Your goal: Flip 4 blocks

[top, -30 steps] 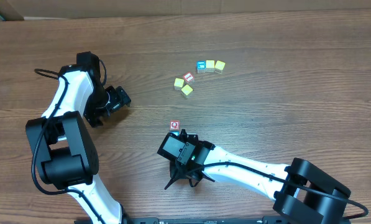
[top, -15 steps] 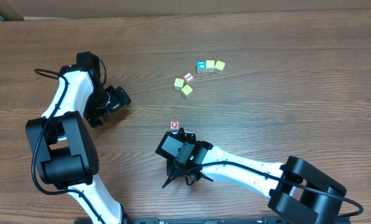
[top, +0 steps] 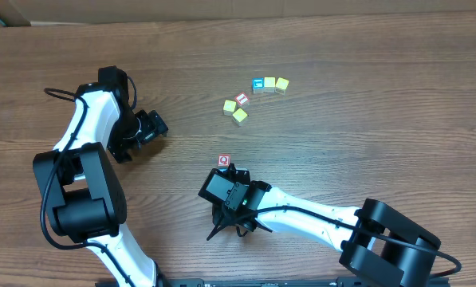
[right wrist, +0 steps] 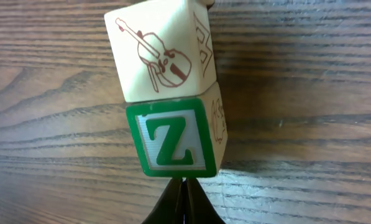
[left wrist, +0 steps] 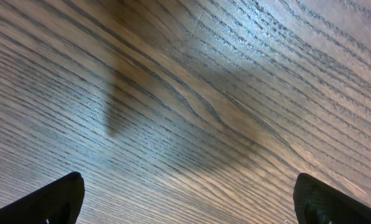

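Z block (right wrist: 173, 142), pale block (right wrist: 155, 53) touching, before right pincer (right wrist: 183, 186), open tabletop (right wrist: 309, 93) beside

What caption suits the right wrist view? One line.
Shut right gripper at the green Z block, violin block touching behind.

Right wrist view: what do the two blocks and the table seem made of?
Z block: likely wood, pale sides, glossy green painted frame and letter.
Violin block: likely wood, cream, matte, brown printed line drawings.
Table: brown wood grain, slight sheen; solid wood or laminate, cannot tell.

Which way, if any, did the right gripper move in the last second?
Yes, slightly: the right gripper has drifted toward the picture's left, judged against the red-topped block, which lies unmoved.
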